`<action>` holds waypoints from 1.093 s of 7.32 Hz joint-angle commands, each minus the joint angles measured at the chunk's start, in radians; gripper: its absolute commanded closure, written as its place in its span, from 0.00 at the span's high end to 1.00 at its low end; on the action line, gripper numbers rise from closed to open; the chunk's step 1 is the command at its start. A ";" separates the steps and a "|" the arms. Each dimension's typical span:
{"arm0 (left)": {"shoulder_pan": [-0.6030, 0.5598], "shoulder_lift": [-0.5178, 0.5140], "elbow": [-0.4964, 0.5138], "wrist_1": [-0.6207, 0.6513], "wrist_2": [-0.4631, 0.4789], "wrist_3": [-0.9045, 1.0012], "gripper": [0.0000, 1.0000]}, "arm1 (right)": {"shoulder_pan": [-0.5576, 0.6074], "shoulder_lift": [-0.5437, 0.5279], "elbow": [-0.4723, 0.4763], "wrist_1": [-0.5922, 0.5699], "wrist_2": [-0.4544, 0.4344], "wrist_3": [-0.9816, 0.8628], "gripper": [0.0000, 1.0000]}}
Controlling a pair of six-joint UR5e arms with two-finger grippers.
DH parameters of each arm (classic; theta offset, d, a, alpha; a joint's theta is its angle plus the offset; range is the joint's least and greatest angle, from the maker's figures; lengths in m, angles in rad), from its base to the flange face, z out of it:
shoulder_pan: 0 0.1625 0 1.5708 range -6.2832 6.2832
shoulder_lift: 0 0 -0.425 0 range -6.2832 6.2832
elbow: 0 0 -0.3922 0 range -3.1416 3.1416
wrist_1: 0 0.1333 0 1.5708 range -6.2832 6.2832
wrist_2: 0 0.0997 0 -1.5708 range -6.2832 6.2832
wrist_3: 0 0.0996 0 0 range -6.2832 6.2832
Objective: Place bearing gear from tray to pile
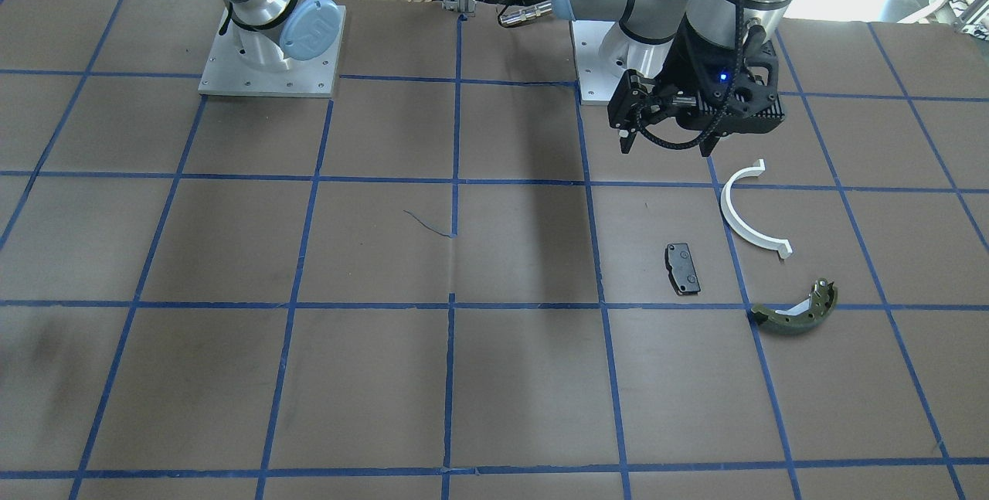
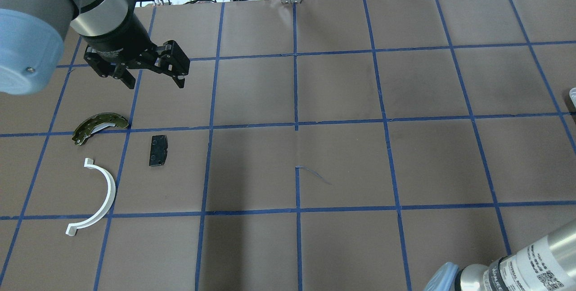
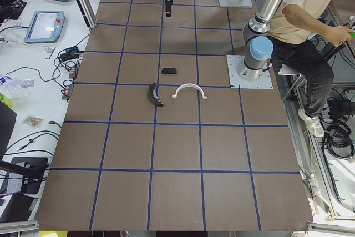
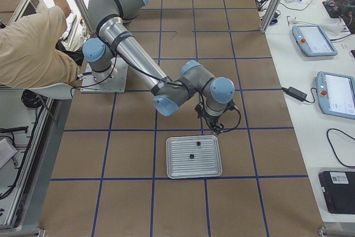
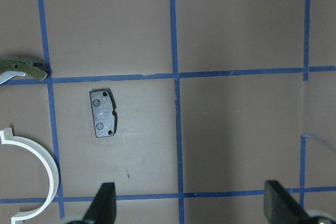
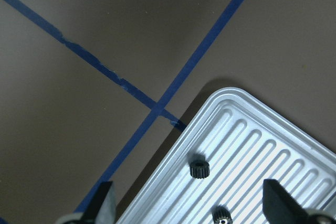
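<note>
Loosely centred under right end effector [image 6: 188,184] — wide open, empty — bearing gear [image 6: 199,169], on tray [image 6: 252,129].

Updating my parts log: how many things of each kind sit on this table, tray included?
Small black toothed gears: 2
Ribbed silver metal tray: 1
Black rectangular brake pad: 1
White plastic half-ring: 1
Olive-green curved brake shoe: 1
Total: 6

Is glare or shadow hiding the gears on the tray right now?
Right wrist view: glare brightens the tray ribs near the bottom edge, yet the upper gear and lower gear read dark and sharp. Exterior right view: evenly lit, gears mere specks.
</note>
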 commanded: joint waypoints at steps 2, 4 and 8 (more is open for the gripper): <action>0.000 -0.001 0.000 0.001 -0.001 0.000 1.00 | -0.005 0.094 0.011 -0.111 -0.031 -0.078 1.00; -0.002 -0.006 0.001 0.003 -0.006 -0.002 1.00 | -0.006 0.111 0.012 -0.112 -0.091 -0.119 0.97; 0.000 -0.006 0.000 0.004 -0.004 0.000 1.00 | -0.009 0.155 0.014 -0.155 -0.128 -0.145 0.86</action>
